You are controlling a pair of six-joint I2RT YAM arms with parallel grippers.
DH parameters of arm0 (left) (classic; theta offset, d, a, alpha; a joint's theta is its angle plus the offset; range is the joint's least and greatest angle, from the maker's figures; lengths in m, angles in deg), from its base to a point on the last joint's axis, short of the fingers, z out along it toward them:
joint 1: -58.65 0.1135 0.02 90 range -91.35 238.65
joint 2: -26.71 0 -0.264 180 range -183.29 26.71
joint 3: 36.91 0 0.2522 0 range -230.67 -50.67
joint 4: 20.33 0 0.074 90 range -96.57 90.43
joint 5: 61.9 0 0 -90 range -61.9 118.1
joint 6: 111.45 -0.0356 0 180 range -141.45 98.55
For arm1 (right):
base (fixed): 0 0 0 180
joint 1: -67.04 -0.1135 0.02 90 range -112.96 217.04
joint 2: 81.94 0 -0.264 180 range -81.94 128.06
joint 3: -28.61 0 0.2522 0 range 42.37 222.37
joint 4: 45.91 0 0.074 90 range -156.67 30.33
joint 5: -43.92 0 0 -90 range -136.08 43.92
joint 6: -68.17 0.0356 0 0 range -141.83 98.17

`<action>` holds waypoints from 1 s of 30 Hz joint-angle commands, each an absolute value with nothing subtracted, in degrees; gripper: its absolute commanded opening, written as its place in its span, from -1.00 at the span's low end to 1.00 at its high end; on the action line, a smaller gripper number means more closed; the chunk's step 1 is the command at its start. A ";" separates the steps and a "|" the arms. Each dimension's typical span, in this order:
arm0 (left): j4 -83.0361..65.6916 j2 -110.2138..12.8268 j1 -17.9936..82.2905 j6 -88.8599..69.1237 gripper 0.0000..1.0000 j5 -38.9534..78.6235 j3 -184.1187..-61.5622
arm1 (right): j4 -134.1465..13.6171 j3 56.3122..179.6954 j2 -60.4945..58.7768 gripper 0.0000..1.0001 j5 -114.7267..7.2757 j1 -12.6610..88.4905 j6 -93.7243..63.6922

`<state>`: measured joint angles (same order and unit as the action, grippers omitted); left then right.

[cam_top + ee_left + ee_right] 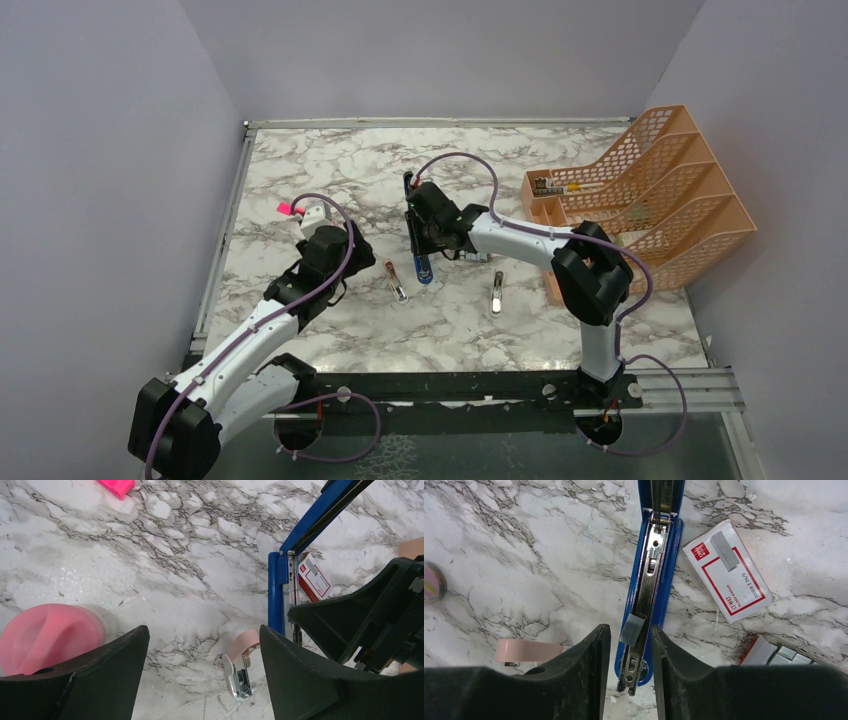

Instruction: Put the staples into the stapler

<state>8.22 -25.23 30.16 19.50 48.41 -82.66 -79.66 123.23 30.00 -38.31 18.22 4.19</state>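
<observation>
Seating the staples (633,629) on the rail is judged the step in hand. Item: stapler (672,565), blue, slim, lying near the middle of the marble table (330,170), opened at its hinge with the silver rail exposed upward. Item: staples, one small grey block, resting askew across the rail toward the end away from the hinge, not lying flush in the channel as far as the right wrist view shows. Item: right gripper (630,636), poised directly over the stapler, fingers drawn close on either side of the block; a sliver of gap seems to show at each side, so whether the pads pinch it or merely flank it cannot be told. Item: left gripper (202,680), off to the left of the stapler, fingers spread wide and holding nothing; a small pink-handled metal piece (240,662) lies on the table between them. Item: red-and-white box (726,577), flat just right of the stapler, with an inner tray (776,652) of further grey blocks close by. Item: orange file rack (650,190), far right. Done, by the look of it: stapler opened, one block brought to the rail. Left: square the block into the channel, slide it home, close the top.
</observation>
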 commanded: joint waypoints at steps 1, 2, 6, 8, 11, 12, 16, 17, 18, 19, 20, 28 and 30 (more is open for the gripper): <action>6.92 -24.65 30.61 19.76 0.64 47.01 -82.31 | -81.05 125.71 28.50 -0.19 -37.69 17.74 3.35; 6.96 -24.70 30.61 19.77 0.64 47.00 -82.31 | -81.55 126.03 28.86 -0.19 -38.20 17.74 3.19; 6.97 -24.43 30.76 19.86 0.64 47.16 -82.17 | -81.56 126.29 29.58 -0.32 -40.08 17.74 3.55; 6.97 -24.48 30.70 19.86 0.64 47.17 -82.13 | -81.65 126.58 29.95 -0.37 -40.16 17.74 3.76; 6.96 -24.61 30.70 19.86 0.64 47.08 -82.20 | -83.27 127.75 31.22 -0.37 -39.63 17.61 4.08; 6.97 -24.59 30.81 19.82 0.64 47.08 -82.20 | -83.92 128.10 31.70 -0.36 -39.32 17.64 4.22; 6.97 -24.68 30.79 19.77 0.64 47.08 -82.22 | -85.70 129.09 32.94 -0.33 -38.75 17.42 4.75; 6.97 -24.70 30.86 19.77 0.64 47.08 -82.14 | -85.76 129.12 33.02 -0.33 -38.89 17.39 4.84; 6.90 -24.69 30.87 19.77 0.64 47.00 -82.14 | -85.73 129.12 33.12 -0.32 -39.09 17.32 4.88; 6.86 -24.70 30.87 19.77 0.64 46.99 -82.10 | -85.68 129.16 33.19 -0.34 -39.30 17.31 4.90; 6.88 -24.70 30.87 19.77 0.64 46.99 -82.09 | -85.75 129.24 33.28 -0.37 -39.37 17.24 4.96; 6.96 -24.54 31.09 19.77 0.64 46.90 -81.96 | -87.94 130.17 33.99 -0.33 -37.52 17.02 5.82; 6.92 -24.49 31.05 19.77 0.64 46.90 -81.88 | -87.97 130.10 33.91 -0.32 -37.47 16.94 5.94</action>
<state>8.09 -25.23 30.57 19.52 47.98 -82.66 -86.24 128.48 33.08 -38.66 17.52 5.17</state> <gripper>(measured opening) 0.816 0.335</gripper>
